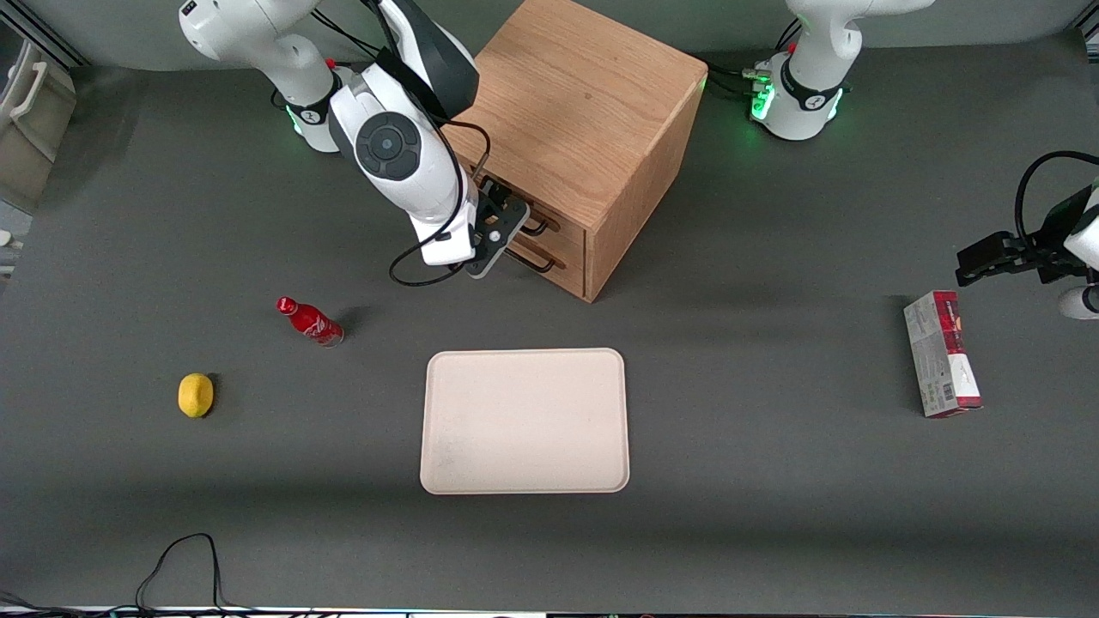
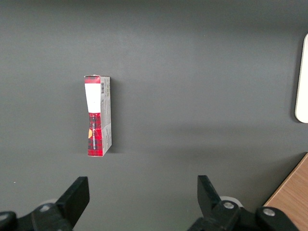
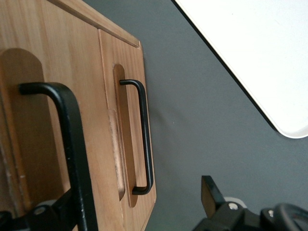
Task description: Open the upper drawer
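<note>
The gripper [image 1: 506,225] hangs in front of the cabinet [image 1: 584,112], in the upper centre of the front view, with its fingers spread. The handle [image 3: 72,144] of the upper drawer [image 3: 29,120] lies between them, probably for a pull. The drawer looks shut, flush with the lower drawer [image 3: 108,96]. Its front faces obliquely toward the camera and the working arm's end, and the handle's long axis runs along the front's width.

Dark grey matte tabletop [image 1: 773,532], evenly lit.
</note>
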